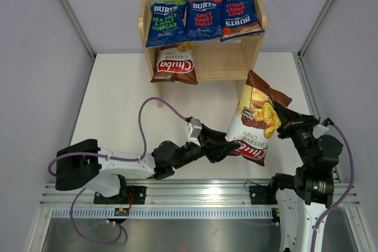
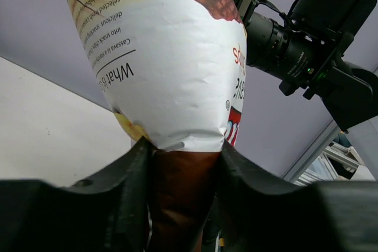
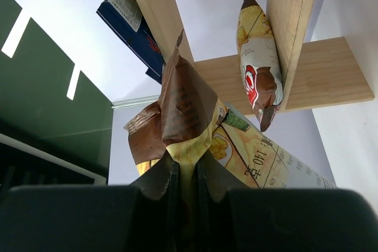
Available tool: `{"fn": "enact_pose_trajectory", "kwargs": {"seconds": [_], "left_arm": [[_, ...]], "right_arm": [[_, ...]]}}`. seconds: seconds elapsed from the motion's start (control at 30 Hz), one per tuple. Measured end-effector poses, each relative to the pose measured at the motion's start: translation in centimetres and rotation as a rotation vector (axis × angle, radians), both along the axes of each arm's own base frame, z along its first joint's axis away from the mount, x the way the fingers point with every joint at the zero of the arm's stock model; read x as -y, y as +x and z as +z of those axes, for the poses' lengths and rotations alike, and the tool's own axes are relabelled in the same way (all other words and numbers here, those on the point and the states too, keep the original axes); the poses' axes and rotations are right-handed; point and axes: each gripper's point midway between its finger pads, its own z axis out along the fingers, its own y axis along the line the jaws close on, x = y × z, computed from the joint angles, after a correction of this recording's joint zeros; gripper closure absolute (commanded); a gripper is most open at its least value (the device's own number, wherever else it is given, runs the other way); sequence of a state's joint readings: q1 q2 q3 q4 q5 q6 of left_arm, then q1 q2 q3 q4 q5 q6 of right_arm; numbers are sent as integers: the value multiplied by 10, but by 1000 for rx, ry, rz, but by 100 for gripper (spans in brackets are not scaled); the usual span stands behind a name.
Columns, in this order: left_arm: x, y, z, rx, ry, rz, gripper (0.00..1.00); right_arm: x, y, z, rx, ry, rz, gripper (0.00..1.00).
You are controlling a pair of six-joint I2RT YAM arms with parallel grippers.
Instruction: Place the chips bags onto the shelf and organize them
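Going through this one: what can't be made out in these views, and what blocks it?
Top view: one fingertip of the left hand, behind the held Chuba bag.
Top view: the shelf, lower tier's back, under the top board.
Left wrist view: bag's upper part, cut off by the top edge.
Right wrist view: bag edge pinched in the right hand, covered by its fingers; Burts bags, mostly behind shelf boards.

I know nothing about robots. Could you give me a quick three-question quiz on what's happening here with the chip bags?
1. True or false: three Burts bags lie on the shelf's top tier.
2. How many bags sit on its lower tier?
3. Of the left gripper and right gripper, which holds the raised Chuba bag? A left, B right, C both.
Key: 1 true; 2 one, the shelved Chuba bag; 3 C.
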State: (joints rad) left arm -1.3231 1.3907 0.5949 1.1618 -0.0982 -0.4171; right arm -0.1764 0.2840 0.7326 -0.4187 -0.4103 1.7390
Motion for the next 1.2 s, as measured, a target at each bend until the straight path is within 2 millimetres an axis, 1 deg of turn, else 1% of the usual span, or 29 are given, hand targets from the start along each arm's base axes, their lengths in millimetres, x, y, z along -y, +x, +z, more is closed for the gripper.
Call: {"fn": "enact_pose_trajectory", "kwargs": {"seconds": [0.03, 0.1, 0.13, 0.17, 0.2, 0.23, 0.27, 0.3, 0.33, 0.4, 0.43, 0.47, 0.5, 0.53, 0.67, 0.73, 0.87, 0.9, 0.97, 1.0, 1.07, 1.13, 1.2], "left_arm": [[0, -1, 1, 2, -3, -2, 73], [0, -2, 1, 1, -5, -4, 80], [0, -2, 0, 0, -2, -3, 82], [-1, -2, -2, -4, 2, -2, 88], [-2, -2, -5, -12, 7, 0, 89], [-5, -2, -8, -23, 14, 1, 93], [-6, -2, -9, -27, 15, 0, 96], [-8, -3, -10, -35, 15, -2, 97], [-11, -5, -10, -44, 13, -6, 97], [-18, -8, -10, -64, 2, -15, 100], [-21, -9, -10, -75, -3, -19, 100], [-24, -10, -11, -85, -7, -23, 100], [-25, -10, -11, -94, -10, -24, 100], [-27, -10, -12, -108, -13, -22, 100], [-36, -5, -21, -188, -14, 7, 100], [-41, -1, -26, -228, -5, 33, 100], [-52, 10, -31, -291, 29, 102, 100], [-55, 13, -31, -300, 36, 119, 100], [-60, 22, -30, -319, 44, 150, 100], [-62, 28, -29, -331, 43, 167, 100], [-66, 43, -27, -363, 42, 200, 100], [-69, 58, -26, -393, 47, 235, 100], [-70, 69, -23, -408, 54, 264, 100]], "right_arm": [[0, -1, 0, 2, -6, -1, 98], [1, -1, -3, 2, -25, -8, 89], [1, -1, -5, -1, -40, -11, 73], [1, -1, -7, -6, -55, -14, 63], [3, 0, -9, -9, -76, -26, 51], [3, 0, -11, -11, -91, -30, 48], [5, 0, -12, -10, -112, -44, 43], [7, 0, -13, -11, -134, -52, 36], [7, 0, -14, -11, -153, -58, 32], [10, 0, -15, -8, -195, -77, 30], [11, 0, -15, -6, -215, -83, 25], [13, 0, -15, -3, -232, -95, 14], [15, 1, -16, -5, -247, -107, 5], [17, 1, -17, -8, -266, -117, 1], [26, 2, -18, -35, -358, -161, 1], [32, -2, -12, -44, -425, -193, 1], [42, -18, 22, 8, -615, -261, 1], [44, -23, 33, 26, -666, -277, 1], [47, -31, 51, 62, -757, -302, 1], [48, -35, 56, 76, -793, -308, 1], [50, -37, 57, 79, -843, -315, 1], [50, -37, 52, 67, -872, -309, 1], [51, -37, 46, 50, -888, -298, 1]]}}
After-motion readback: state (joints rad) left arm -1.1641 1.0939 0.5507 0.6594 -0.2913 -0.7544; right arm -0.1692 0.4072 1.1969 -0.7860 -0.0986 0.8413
